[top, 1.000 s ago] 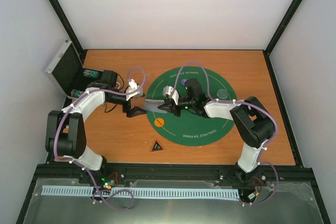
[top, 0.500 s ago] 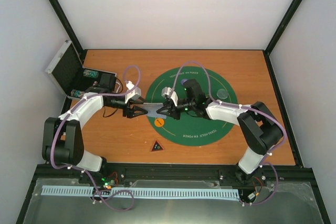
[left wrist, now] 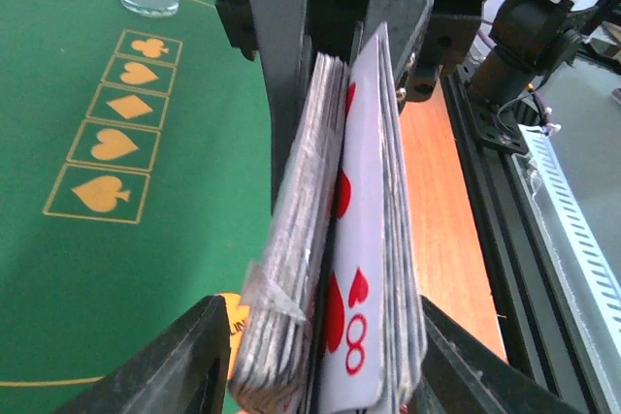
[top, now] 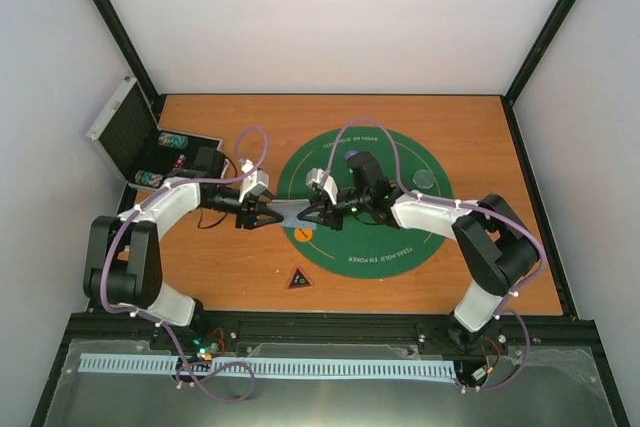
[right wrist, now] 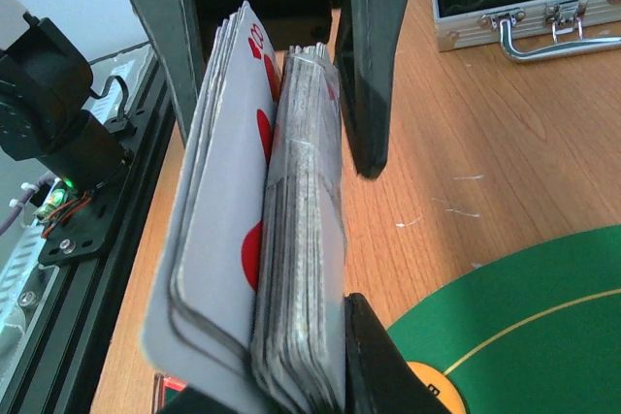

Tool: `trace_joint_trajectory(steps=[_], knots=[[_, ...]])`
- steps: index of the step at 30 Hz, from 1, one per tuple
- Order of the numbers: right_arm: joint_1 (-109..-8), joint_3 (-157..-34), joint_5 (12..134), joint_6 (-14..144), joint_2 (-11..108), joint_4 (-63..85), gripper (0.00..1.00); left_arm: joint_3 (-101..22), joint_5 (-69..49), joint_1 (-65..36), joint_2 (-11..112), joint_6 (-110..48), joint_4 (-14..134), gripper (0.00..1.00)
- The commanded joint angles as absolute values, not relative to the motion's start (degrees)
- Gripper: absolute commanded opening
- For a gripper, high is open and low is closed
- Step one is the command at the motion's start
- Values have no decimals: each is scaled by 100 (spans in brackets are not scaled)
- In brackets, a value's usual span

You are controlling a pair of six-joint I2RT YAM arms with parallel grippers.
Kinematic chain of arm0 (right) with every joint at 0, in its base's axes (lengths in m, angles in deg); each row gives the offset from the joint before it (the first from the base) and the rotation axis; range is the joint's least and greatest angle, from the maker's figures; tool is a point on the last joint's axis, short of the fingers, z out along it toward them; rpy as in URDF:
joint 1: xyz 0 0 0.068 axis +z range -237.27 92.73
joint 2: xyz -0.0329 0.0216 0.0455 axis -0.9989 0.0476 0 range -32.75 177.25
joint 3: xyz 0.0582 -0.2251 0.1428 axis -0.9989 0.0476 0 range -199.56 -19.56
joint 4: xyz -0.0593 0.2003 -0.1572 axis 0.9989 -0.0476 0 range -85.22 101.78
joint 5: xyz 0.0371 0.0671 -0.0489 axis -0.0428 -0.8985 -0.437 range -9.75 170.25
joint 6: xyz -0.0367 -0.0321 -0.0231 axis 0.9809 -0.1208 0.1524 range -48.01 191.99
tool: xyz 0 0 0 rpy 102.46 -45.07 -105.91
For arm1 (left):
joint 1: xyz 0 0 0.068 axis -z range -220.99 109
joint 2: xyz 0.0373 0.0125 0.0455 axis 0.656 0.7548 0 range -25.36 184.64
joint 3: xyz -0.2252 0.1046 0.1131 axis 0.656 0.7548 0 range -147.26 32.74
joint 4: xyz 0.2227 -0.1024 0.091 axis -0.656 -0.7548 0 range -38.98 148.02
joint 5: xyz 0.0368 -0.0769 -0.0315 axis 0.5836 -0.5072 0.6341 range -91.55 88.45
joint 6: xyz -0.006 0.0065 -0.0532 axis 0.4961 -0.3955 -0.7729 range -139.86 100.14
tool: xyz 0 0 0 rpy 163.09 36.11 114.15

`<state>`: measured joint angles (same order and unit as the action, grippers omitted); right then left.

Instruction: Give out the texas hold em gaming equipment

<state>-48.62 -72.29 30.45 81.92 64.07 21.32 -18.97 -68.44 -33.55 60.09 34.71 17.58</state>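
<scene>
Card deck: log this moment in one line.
card deck: midair | right gripper: shut on it | left gripper: jaws flanking free end

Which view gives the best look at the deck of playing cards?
Left wrist: the deck of playing cards fills the frame edge-on, and a red eight of hearts is readable. Right wrist shows the deck equally close, but only partial red pips. Top external shows just a small grey sliver.

Green mat (left wrist: 97,288) with gold suit symbols (cards (left wrist: 357,239) white, red hearts)
</scene>
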Motion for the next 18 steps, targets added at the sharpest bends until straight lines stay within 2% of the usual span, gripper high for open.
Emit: trace_joint_trajectory(steps=[1, 4, 6, 8, 9, 12, 15, 18], knots=[[-4842, -7423, 2953, 8102, 6540, 2206, 3, -1798, -7186, -3291, 6144, 3550, 1875, 48], [-4842, -7412, 2947, 8087, 6542, 2224, 3, -1704, -7190, -3282, 6053, 3304, 2174, 41], [-4842, -7422, 2957, 8102, 6527, 2208, 3, -1668, -7165, -3274, 5987, 3098, 2370, 26], [-4842, -7413, 3002, 8114, 6502, 2176, 5, -1700, -7230, -3274, 5964, 3052, 2373, 4], [-4842, -7402, 3059, 8076, 6477, 2178, 10, -1713, -7279, -3273, 5964, 3031, 2356, 1], [-4883, -7280, 3132, 7961, 6357, 2249, 30, -1743, -7392, -3273, 5973, 2914, 2325, 1], [-5071, -6881, 3201, 7679, 6096, 2628, 46, -1709, -7409, -3280, 5926, 2810, 2327, 1], [-5279, -6412, 3309, 7306, 5813, 3121, 50, -1562, -7414, -3274, 5802, 2666, 2531, 1]])
